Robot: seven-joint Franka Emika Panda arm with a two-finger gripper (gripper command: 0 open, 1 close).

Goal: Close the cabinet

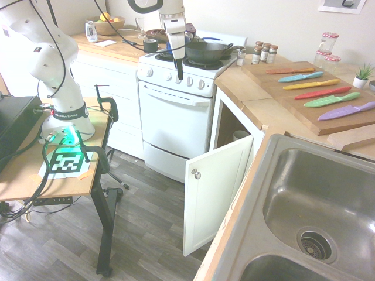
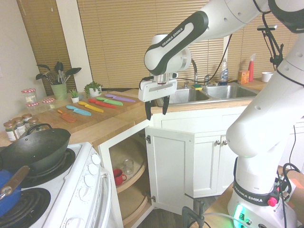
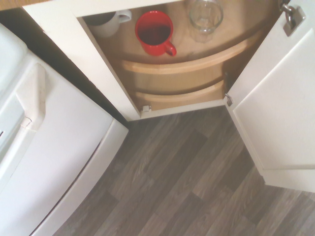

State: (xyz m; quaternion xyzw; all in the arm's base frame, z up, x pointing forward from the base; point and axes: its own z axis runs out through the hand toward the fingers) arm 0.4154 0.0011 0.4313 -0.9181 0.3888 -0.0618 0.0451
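The cabinet [image 1: 225, 126] door [image 1: 217, 190] stands wide open; the gripper [image 2: 156, 109], fingers parted and empty, is held above it, so a push on its outer face is called for

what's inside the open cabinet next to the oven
On the cabinet's upper curved wooden shelf stand a red mug, a clear glass and a white mug. The lower shelf mostly hides beneath it.

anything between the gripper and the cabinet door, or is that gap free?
Nothing. In the second exterior view the open gripper hangs above the open cabinet door, with only air between them. The wrist view shows bare floor below.
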